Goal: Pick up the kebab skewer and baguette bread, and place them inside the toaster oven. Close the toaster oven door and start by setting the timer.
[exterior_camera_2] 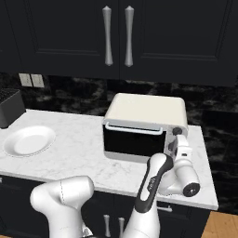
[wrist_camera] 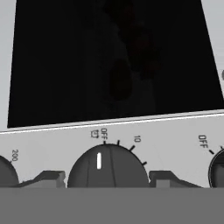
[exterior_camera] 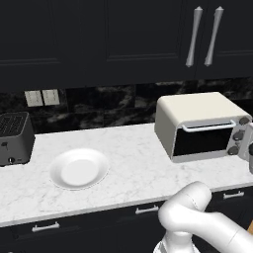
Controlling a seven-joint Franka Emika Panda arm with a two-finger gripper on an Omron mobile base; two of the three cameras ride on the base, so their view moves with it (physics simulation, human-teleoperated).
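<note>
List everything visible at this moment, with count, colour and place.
toaster oven: one, cream-white, right end of the counter, door shut
timer knob: one, dark grey, pointer near OFF, between the claw's fingertips
dim reddish chunks: several, behind the dark door glass
plate: one, white, bare, on the counter left of the oven
slot toaster: one, black, far left
counter: one, white marble
upper cabinets: dark, silver handles
claw: one, dark fingertips either side of the knob

Glossy white rounded arm (exterior_camera_2: 153, 186) links, dark joints, with small dark jaws
</note>
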